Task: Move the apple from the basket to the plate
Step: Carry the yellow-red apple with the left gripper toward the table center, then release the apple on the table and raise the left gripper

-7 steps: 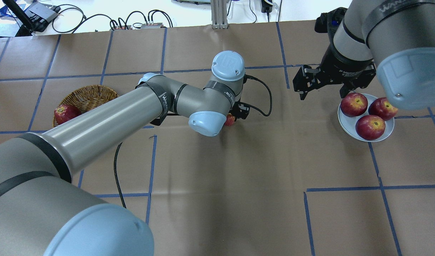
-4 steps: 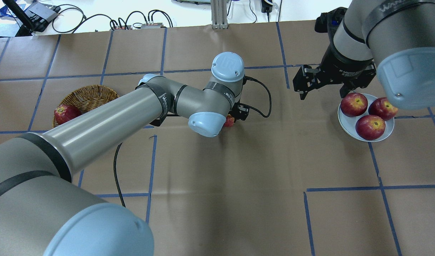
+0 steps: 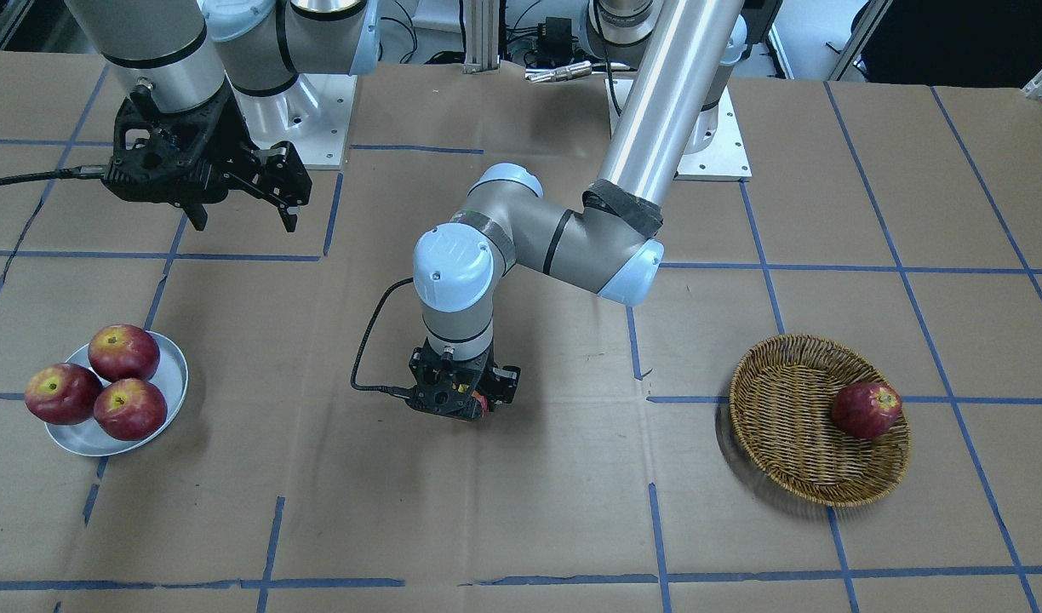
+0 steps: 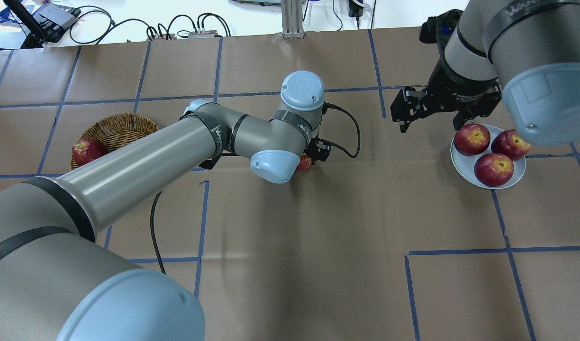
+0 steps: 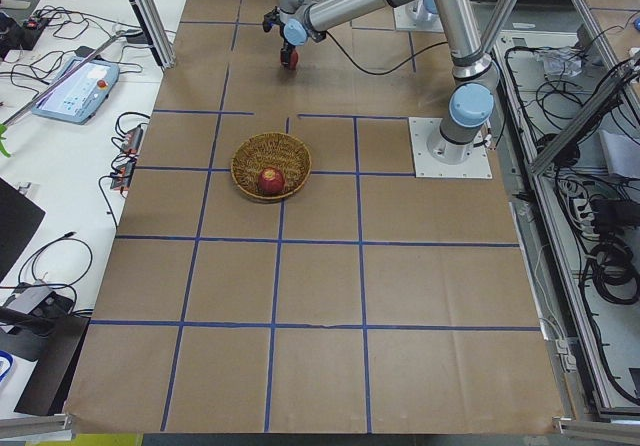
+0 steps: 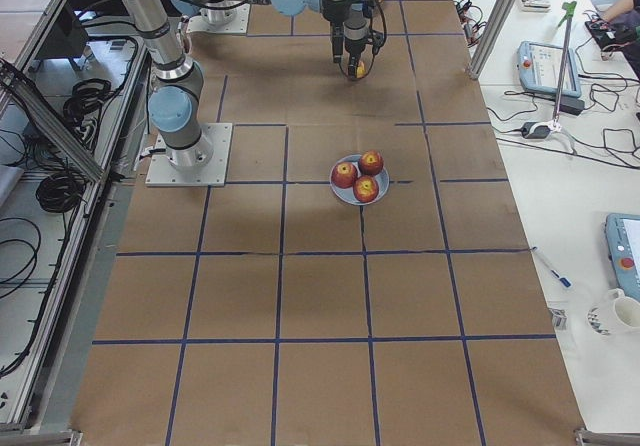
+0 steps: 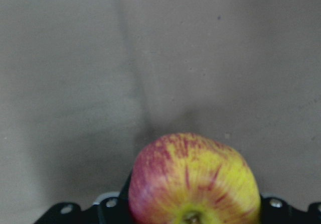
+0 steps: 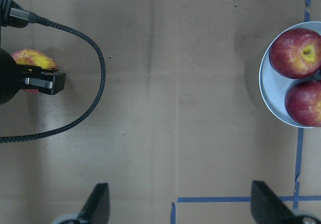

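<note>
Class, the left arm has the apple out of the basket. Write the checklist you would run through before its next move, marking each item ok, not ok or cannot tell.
1. Apple gripped by left gripper: ok, it sits between the fingers in the left wrist view.
2. Apple clear of basket: ok, well apart, at mid-table.
3. Right gripper open: ok, fingers spread, nothing between them.
4. Room on plate: not ok, three red apples cover most of it.
5. Way to plate: ok, only bare table lies between.
6. Apple lifted off table: cannot tell.
</note>
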`<state>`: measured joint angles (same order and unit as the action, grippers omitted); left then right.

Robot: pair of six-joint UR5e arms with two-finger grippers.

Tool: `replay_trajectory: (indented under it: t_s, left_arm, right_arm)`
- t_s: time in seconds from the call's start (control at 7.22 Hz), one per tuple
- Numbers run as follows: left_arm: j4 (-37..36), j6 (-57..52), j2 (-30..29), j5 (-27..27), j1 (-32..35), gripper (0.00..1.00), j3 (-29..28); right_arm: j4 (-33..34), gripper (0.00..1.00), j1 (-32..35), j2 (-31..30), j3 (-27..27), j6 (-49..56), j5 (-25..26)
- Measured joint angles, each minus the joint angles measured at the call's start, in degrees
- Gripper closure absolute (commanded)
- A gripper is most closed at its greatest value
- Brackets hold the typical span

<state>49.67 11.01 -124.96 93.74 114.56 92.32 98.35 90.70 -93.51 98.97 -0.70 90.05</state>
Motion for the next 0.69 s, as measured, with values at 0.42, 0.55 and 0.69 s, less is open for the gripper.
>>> replay_trajectory:
  t_s: [0.42,0.55,0.69]
  left_arm:
    - [1.4,0.3,2.0,0.3,-0.2,0.01,-0.1]
    - [4.5,0.3,5.0,0.5,-0.5,0.01,-0.2]
    - [9.6,0.3,9.5,0.6,-1.1,0.01,-0.8]
  right_arm:
    - [0.0,0.00,0.0,0.0,0.0,0.0,0.0]
    - [0.0,0.00,0.0,0.0,0.0,0.0,0.0]
    - [0.0,0.00,0.0,0.1,0.0,0.0,0.0]
